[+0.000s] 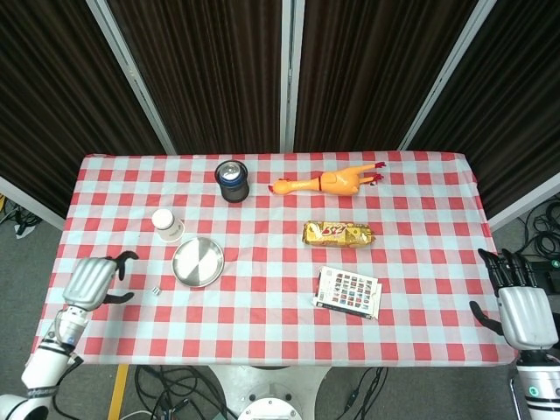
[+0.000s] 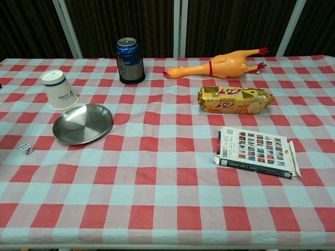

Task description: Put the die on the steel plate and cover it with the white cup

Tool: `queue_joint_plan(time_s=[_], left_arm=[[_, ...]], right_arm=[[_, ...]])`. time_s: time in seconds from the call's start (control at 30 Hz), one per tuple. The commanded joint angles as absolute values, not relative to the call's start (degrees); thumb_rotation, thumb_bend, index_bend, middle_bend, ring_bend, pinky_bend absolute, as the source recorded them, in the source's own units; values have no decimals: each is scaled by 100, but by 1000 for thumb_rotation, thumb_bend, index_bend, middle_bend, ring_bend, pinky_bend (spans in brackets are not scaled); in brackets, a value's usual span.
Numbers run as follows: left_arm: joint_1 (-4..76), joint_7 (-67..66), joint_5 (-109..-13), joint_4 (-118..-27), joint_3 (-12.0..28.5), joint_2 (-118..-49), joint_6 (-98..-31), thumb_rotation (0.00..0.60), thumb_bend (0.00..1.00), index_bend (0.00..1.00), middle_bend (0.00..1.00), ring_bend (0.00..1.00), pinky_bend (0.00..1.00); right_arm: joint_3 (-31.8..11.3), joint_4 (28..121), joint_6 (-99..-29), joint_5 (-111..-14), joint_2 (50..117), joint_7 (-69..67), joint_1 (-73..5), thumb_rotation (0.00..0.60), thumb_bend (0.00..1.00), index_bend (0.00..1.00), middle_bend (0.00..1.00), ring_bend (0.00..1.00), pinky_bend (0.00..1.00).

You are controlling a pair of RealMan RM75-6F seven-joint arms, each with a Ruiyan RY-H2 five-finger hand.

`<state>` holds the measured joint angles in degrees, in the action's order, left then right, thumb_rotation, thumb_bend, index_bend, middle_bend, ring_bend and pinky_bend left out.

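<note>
A small white die (image 1: 157,290) (image 2: 25,149) lies on the checked cloth just left of the round steel plate (image 1: 198,262) (image 2: 82,123). The white cup (image 1: 166,224) (image 2: 58,89) stands upside down behind the plate. In the head view my left hand (image 1: 91,280) hovers over the table's left edge, a short way left of the die, fingers apart and holding nothing. Off the table's right edge my right hand (image 1: 520,306) stays open and empty. The chest view shows neither hand.
A blue can (image 1: 232,180) (image 2: 129,60) and a rubber chicken (image 1: 328,183) (image 2: 217,64) lie at the back. A gold snack pack (image 1: 339,234) (image 2: 235,99) and a booklet (image 1: 348,292) (image 2: 256,151) occupy the right half.
</note>
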<state>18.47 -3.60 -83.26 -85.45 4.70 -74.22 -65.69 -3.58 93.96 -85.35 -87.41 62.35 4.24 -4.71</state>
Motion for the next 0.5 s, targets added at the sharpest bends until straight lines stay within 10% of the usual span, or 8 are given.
queue_joint_plan(time_s=[0.03, 0.5], left_arm=[[2230, -176, -8267, -8154, 421, -7729, -6030, 600, 149, 341, 693, 715, 868], [2505, 1, -8077, -7303, 168, -8329, -5437, 600, 240, 404, 774, 792, 911]], right_arm=[[-357, 9395, -8541, -8735, 6233, 419, -465, 600, 168, 20, 141, 0, 27], [-346, 9382, -8524, -8744, 6237, 376, -469, 600, 167, 20, 148, 0, 31]])
